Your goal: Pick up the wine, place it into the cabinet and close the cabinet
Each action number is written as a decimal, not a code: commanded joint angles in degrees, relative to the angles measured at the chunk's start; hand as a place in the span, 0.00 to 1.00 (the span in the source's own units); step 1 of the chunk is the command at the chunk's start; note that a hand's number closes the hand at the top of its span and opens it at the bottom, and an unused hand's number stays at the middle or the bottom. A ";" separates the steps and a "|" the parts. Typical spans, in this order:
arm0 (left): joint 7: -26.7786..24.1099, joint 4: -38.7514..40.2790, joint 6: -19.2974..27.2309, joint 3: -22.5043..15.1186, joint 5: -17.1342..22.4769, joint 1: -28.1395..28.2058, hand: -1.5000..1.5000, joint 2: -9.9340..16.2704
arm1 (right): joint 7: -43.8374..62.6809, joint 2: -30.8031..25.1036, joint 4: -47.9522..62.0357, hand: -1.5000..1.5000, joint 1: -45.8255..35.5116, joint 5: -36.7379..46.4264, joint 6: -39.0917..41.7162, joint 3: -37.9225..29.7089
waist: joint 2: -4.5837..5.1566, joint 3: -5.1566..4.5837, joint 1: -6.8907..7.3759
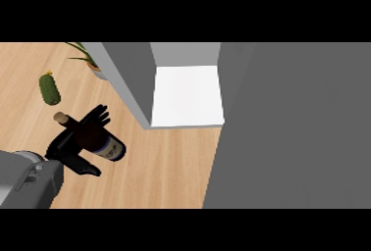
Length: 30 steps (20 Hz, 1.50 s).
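A large grey cabinet (290, 122) fills the right side of my view, its door swung open towards me so that a white shelf (187, 95) shows inside, bare where I can see it. To its left runs the pale wooden desk (167, 166).

My left forearm comes in from the lower left corner, and my left hand (72, 147) is open round the wine (98, 139), fingers stretched out beside the dark bottle with the thumb below it. The bottle stands upright, its cork towards the upper left of my view, its label end nearer the cabinet. It is well short of the opening. My right hand is not in view.

Beyond the bottle a small green cucumber (49, 89) lies on the desk, and a potted plant (91, 61) peeks out behind the cabinet's left wall (130, 83).

The risk I judge from here: carried at a tilt, the bottle could strike that wall or the shelf's front edge on the way in, and set down leaning, it could topple or roll inside and block the door from closing.
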 commanded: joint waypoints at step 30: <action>-21.68 -4.46 19.01 1.04 0.50 11.32 1.00 -10.73 | -3.88 -6.49 -8.64 0.00 6.41 1.35 -3.03 -0.26 | -0.31 0.19 1.88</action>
